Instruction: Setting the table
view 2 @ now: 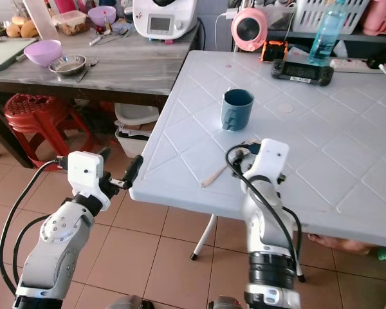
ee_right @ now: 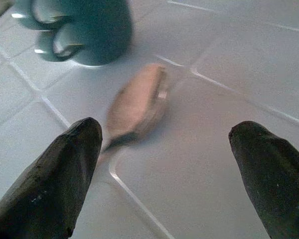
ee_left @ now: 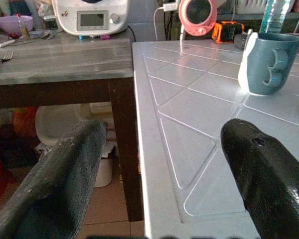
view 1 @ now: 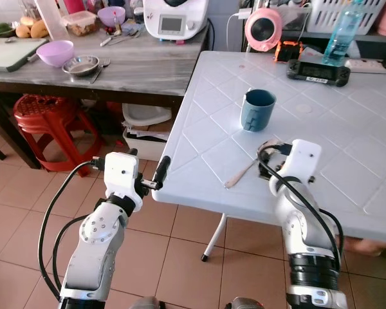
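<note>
A blue mug (view 1: 258,109) stands upright on the white plastic table (view 1: 347,148). A spoon (view 1: 244,172) lies flat on the table just in front of the mug, its bowl (ee_right: 137,102) toward the mug. My right gripper (ee_right: 174,164) hovers low over the spoon's bowl, open, its fingers on either side of it and apart from it. My left gripper (view 1: 148,170) is open at the table's near left corner, a little above the edge, holding nothing. The mug (ee_left: 269,62) shows ahead of it in the left wrist view.
A wooden counter (view 1: 135,64) to the left carries a purple bowl (view 1: 55,53), a metal bowl (view 1: 82,64) and a white appliance (view 1: 174,19). A red stool (view 1: 42,119) and a white bin (view 1: 145,119) stand beneath it. A game controller (view 1: 318,71) and a water bottle (view 1: 343,32) sit at the table's far side.
</note>
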Available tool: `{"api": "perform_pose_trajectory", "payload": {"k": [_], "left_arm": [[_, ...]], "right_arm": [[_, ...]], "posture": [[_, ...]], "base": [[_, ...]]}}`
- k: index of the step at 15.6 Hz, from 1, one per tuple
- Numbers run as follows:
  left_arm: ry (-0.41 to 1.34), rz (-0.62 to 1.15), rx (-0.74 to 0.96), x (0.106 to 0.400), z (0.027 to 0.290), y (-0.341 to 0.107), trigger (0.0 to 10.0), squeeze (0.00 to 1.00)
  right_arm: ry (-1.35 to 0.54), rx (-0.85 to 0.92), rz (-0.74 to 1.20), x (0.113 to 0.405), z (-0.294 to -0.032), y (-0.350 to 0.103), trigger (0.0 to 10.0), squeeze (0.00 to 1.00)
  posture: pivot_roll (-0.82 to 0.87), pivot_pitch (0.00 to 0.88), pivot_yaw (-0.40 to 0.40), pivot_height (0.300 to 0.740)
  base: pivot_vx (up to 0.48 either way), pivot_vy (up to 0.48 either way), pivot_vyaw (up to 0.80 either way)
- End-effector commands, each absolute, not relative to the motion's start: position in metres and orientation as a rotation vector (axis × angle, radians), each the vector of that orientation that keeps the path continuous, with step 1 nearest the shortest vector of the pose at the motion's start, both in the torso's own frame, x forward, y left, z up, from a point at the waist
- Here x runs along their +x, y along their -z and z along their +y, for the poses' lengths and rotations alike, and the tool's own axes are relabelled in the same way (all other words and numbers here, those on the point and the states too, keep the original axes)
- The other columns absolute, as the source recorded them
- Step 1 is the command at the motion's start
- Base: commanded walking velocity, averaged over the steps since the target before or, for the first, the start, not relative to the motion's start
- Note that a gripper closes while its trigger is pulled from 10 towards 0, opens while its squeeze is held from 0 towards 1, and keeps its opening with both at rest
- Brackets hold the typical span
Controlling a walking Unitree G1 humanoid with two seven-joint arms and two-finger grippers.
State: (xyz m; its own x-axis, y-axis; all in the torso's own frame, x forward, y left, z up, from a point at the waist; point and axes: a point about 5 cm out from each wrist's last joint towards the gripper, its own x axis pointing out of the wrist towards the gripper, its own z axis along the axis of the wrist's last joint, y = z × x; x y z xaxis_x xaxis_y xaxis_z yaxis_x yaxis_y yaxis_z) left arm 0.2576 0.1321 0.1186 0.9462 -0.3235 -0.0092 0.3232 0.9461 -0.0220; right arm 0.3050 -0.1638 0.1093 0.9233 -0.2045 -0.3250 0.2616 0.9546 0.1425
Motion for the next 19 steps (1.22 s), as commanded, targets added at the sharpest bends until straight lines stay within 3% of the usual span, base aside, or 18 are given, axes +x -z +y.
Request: {"api": "perform_pose_trajectory", "payload": {"k": [1,9,11,12,13,16,17,18,19], "left_arm": [[0.334,0.017,-0.013,0.255,0.134,-0.12,10.0,0.0],[0.352,0.054,-0.01,0.247,0.134,-0.119,10.0,0.0],[0.355,0.059,-0.011,0.246,0.134,-0.119,10.0,0.0],[0.356,0.06,-0.011,0.246,0.134,-0.119,10.0,0.0],[0.357,0.064,-0.012,0.246,0.134,-0.119,10.0,0.0],[0.361,0.07,-0.013,0.246,0.134,-0.119,10.0,0.0],[0.362,0.07,-0.013,0.246,0.134,-0.119,10.0,0.0],[0.363,0.072,-0.013,0.246,0.133,-0.119,10.0,0.0],[0.365,0.075,-0.013,0.246,0.133,-0.119,10.0,0.0]], "right_arm": [[0.201,0.18,0.31,0.31,-0.154,-0.116,10.0,0.0],[0.136,0.266,0.474,0.321,-0.135,-0.115,10.0,0.0],[0.166,0.289,0.53,0.318,-0.138,-0.106,3.0,0.0],[0.181,0.283,0.541,0.317,-0.14,-0.104,0.7,0.0],[0.191,0.285,0.552,0.317,-0.143,-0.103,1.7,0.0],[0.177,0.299,0.563,0.319,-0.151,-0.102,0.6,0.0],[0.175,0.302,0.564,0.322,-0.154,-0.103,1.3,0.0],[0.164,0.278,0.568,0.324,-0.159,-0.102,0.0,0.0],[0.174,0.239,0.594,0.326,-0.169,-0.099,0.0,0.0]], "posture": [[0.0,0.0,0.06,0.74],[0.01,0.026,0.061,0.74],[0.01,0.027,0.059,0.74],[0.01,0.028,0.059,0.74],[0.01,0.029,0.061,0.74],[0.01,0.03,0.063,0.74],[0.01,0.03,0.063,0.74],[0.01,0.03,0.064,0.74],[0.01,0.03,0.061,0.74]], "base": [[0.0,0.0,0.0],[0.0,0.0,0.0],[0.0,0.0,0.0],[0.0,0.0,0.0],[0.0,0.0,0.0],[0.0,0.0,0.0],[0.0,0.0,0.0],[0.0,0.0,0.0],[0.0,0.0,0.0]]}}
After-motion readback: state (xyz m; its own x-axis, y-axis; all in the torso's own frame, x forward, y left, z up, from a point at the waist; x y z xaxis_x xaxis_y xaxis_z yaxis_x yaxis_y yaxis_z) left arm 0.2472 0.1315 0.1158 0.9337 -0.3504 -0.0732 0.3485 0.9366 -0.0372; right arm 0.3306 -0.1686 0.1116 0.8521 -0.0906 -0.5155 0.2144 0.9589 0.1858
